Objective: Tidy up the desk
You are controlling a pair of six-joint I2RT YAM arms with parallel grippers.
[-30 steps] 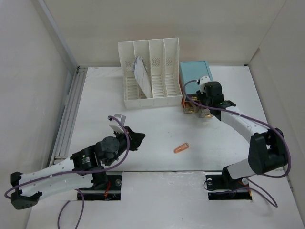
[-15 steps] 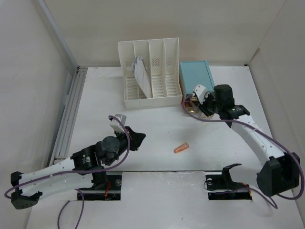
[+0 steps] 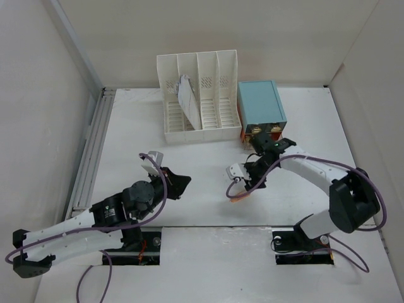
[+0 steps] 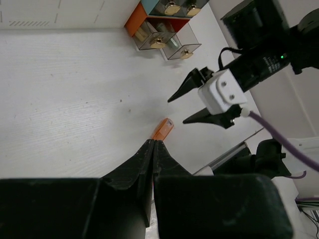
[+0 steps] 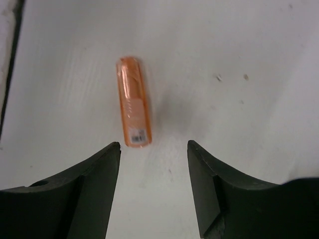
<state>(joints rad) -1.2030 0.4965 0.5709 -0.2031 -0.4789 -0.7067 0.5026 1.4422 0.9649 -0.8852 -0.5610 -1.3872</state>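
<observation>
Right gripper (image 5: 153, 147) hangs low over the white desk (image 3: 208, 164) near its front edge, jaws spread and holding nothing, with a little orange tube (image 5: 133, 101) lying flat just ahead of the fingertips, untouched. Left gripper (image 4: 152, 142) is clenched tight on nothing, pointing at that tube from the left. File rack (image 3: 199, 98) and blue drawer box (image 3: 260, 106) sit side by side at the back.

Soft, even light falls from above on the white surface (image 3: 136, 136), and the shadows on it are faint. The overhead view is sharp. In the right wrist view the orange piece (image 5: 133, 102) seems slightly soft, and the dark right tool (image 5: 153, 144) is sharp.
</observation>
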